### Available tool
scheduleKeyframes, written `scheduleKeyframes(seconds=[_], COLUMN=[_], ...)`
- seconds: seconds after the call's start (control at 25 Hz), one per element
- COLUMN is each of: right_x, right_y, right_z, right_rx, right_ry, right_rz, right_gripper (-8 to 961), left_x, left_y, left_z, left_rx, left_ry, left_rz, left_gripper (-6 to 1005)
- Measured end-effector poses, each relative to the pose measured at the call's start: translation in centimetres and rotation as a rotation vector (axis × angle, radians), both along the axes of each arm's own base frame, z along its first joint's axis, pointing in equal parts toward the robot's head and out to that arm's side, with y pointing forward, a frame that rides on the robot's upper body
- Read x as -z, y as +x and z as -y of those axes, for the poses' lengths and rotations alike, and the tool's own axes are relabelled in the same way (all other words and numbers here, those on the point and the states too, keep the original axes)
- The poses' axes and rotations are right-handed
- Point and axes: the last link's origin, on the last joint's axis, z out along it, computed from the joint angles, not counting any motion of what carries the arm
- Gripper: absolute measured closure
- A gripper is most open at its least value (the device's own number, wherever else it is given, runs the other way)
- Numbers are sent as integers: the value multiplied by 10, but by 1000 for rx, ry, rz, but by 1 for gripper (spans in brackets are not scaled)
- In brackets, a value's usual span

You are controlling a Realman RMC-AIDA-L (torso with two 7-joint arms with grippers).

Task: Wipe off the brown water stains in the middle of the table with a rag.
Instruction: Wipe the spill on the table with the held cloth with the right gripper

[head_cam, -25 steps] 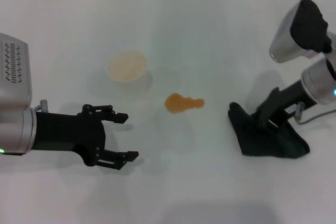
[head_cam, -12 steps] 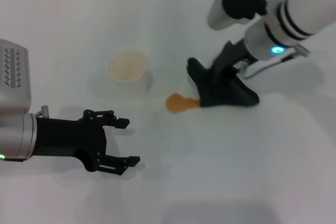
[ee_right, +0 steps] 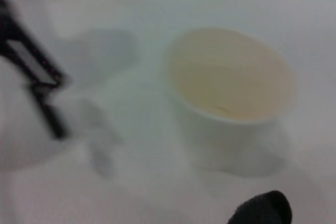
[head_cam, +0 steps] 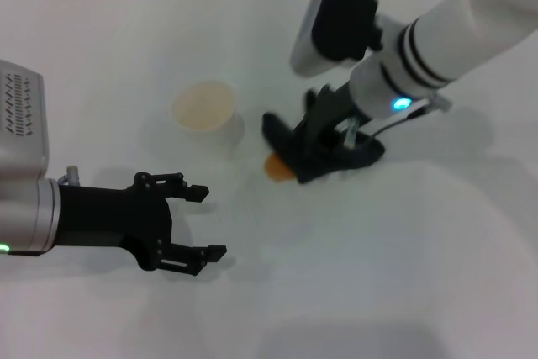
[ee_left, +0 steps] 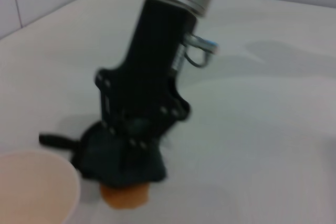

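Here, on my left side, my left gripper hangs low over the white counter, its two black fingers spread wide apart with nothing between them. It sits at the near-left part of the counter, well apart from the work going on in the middle.

Just beyond it, farther back, stands a white paper cup, upright, its pale beige inside showing. My right wrist camera sees the same cup close up, with a dark corner of cloth at the frame's edge.

Near the cup, toward the middle of the counter, lie the brown water stains: only a small orange-brown patch shows, because the rag covers the rest. From my left wrist camera the orange blotch peeks out from under the rag's near edge, with the cup's rim just beside it.

The rag is a dark green-black cloth, bunched and folded, lying flat on the counter and touching the stain. One pointed corner reaches toward the cup.

My right gripper comes down onto the rag at a slant from the far right, and it is pressed into the cloth. Its black fingers are closed on the rag's folds, holding it against the counter. Behind it my white right arm runs off toward the upper right, with a small blue-green light glowing at the wrist.
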Motion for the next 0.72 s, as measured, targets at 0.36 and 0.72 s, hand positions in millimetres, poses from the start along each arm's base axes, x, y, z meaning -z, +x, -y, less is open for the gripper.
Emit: scheduleKeyframes(seconds=[0.36,0.72], right_x=[24,13], right_y=[-17,-3], right_z=[32,0], right_rx=[-49,-60], right_ry=[-129,29], right_rz=[-31,-1], right_gripper=[861,861], left_x=[0,4], left_y=[2,-1], left_z=[-4,-3], left_rx=[6,-7], left_ry=[10,-2], left_rz=[-3,0], left_gripper=[118,118])
